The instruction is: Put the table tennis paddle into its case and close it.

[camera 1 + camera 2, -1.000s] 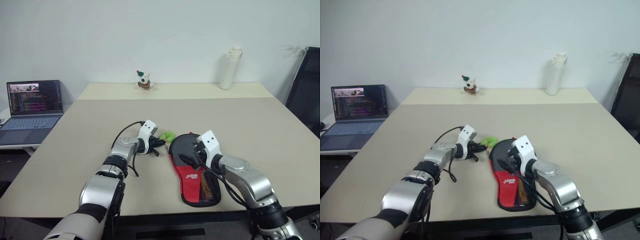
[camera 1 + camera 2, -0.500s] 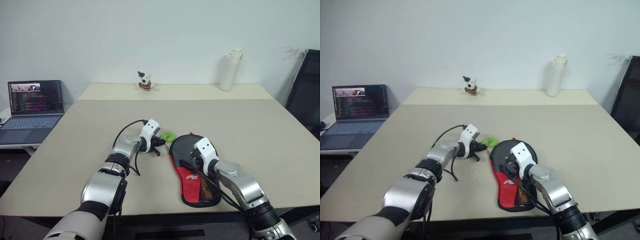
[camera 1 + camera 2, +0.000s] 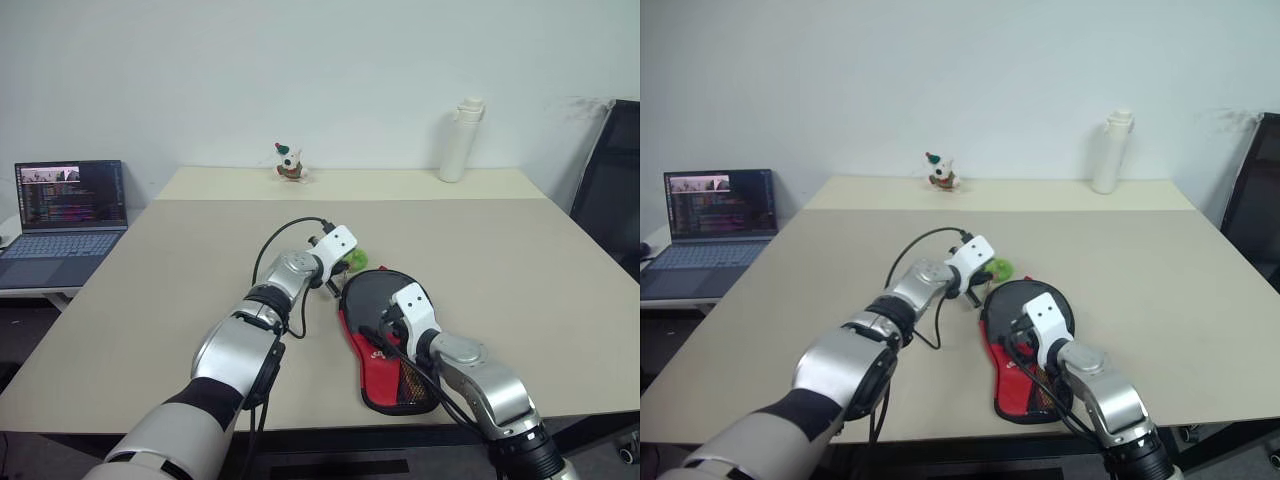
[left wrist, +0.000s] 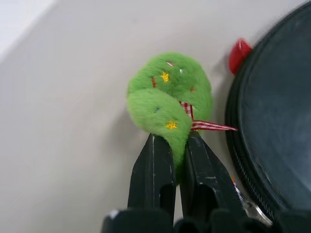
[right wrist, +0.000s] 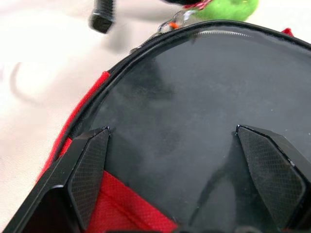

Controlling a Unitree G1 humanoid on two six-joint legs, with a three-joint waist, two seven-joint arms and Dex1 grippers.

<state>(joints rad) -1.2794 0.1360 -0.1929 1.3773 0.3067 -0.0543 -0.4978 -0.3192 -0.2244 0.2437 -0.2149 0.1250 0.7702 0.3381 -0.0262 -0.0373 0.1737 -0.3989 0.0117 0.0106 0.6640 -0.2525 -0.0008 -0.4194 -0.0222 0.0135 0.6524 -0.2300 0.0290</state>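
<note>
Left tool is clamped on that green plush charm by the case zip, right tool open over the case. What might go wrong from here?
1. The left tool grips only the soft green charm; pulling could slip off or stretch it instead of running the zip.
2. The right tool hovers open above the case, so the case may slide when pulled.
3. The left tool's dangling cable could snag.

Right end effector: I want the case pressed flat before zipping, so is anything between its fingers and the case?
Nothing visible. The open right end effector hangs directly over the case, fingers spread above its black face.
</note>
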